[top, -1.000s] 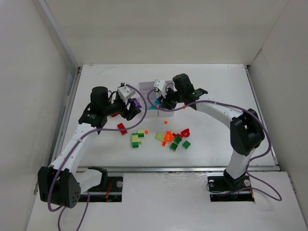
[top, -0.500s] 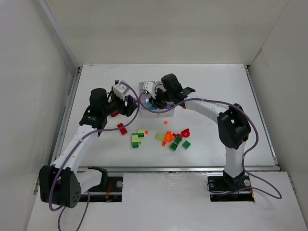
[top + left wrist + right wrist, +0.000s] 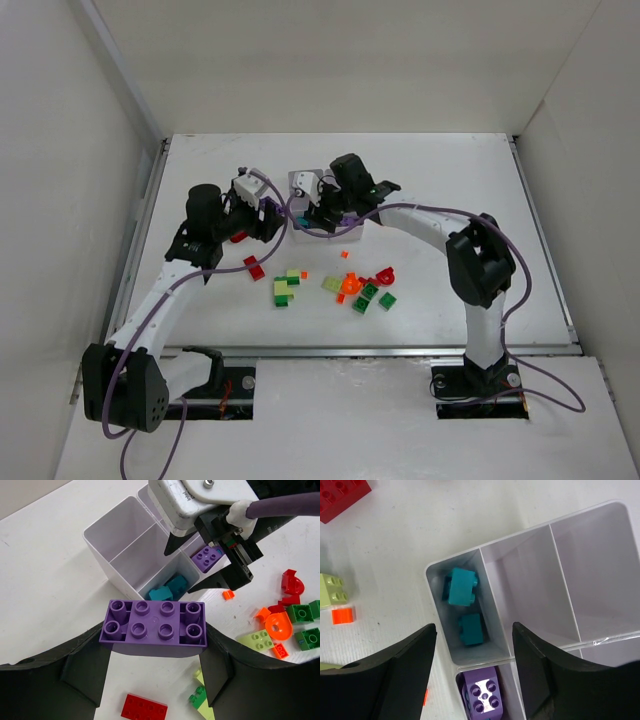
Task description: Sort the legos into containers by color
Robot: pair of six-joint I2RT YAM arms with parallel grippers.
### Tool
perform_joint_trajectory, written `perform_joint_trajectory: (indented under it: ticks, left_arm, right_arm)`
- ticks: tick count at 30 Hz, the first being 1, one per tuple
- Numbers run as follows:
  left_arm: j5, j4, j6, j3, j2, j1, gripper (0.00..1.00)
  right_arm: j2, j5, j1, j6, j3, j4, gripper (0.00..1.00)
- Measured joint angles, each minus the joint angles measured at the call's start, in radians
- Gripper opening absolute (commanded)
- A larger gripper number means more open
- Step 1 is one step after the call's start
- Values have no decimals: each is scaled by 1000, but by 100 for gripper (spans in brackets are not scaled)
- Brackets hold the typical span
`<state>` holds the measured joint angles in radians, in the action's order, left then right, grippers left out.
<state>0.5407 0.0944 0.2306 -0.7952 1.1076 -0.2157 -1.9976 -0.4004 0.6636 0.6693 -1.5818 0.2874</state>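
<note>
1. Legos (image 3: 355, 285) lie loose beside the white box (image 3: 111, 555); two teal ones (image 3: 462, 587) sit in a corner compartment.
2. Right gripper (image 3: 472, 672) has swung left over the box, its fingers now spread and empty, with a small purple brick (image 3: 482, 695) in the compartment below.
3. Left gripper (image 3: 152, 652) still pinches a large purple brick (image 3: 152, 622), drawn slightly left.

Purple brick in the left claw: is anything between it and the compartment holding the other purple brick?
Yes. The right claw hangs open directly over that compartment of the white box, blocking the held purple brick from going in.

Both arms reach toward frame centre. The left gripper (image 3: 152, 652) clamps a purple brick (image 3: 152, 622); the right gripper (image 3: 472, 672) has fingers apart, empty.
</note>
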Motion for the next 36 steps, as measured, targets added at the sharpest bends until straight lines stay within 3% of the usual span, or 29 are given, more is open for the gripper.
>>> perform_joint_trajectory:
  ticks: [6, 12, 17, 20, 21, 22, 27, 31, 32, 34, 35, 36]
  left_arm:
    - [45, 0, 49, 0, 0, 0, 0]
    - [153, 1, 236, 0, 2, 0, 0]
    - [235, 11, 384, -34, 58, -2, 0]
    - [281, -2, 467, -76, 101, -8, 0]
    - [296, -6, 497, -84, 107, -11, 0]
    - [302, -9, 512, -93, 112, -17, 0]
    - [333, -21, 582, -108, 113, -48, 0]
    - [343, -31, 604, -109, 113, -56, 0]
    - [344, -33, 607, -109, 113, -56, 0]
    - [341, -33, 611, -109, 113, -57, 0]
    - [340, -35, 615, -109, 114, -56, 4]
    - [339, -48, 626, -109, 112, -50, 8]
  right_arm:
    - [50, -35, -12, -71, 1, 2, 68]
    - [166, -237, -122, -346, -19, -63, 68]
    - [147, -403, -164, -547, -104, -98, 68]
    - [105, -491, -129, -634, -145, -106, 78]
    - [87, -523, -117, -657, -158, -109, 90]
    - [78, -554, -111, -677, -165, -111, 95]
    - [-8, -663, -82, -764, -204, -113, 99]
    - [-32, -706, -86, -793, -204, -110, 80]
    - [-32, -716, -87, -798, -205, -110, 61]
    - [-32, -745, -87, -803, -213, -113, 40]
    - [-32, -752, -87, -811, -219, -110, 16]
    - [-32, -755, -90, -822, -225, -111, 2]
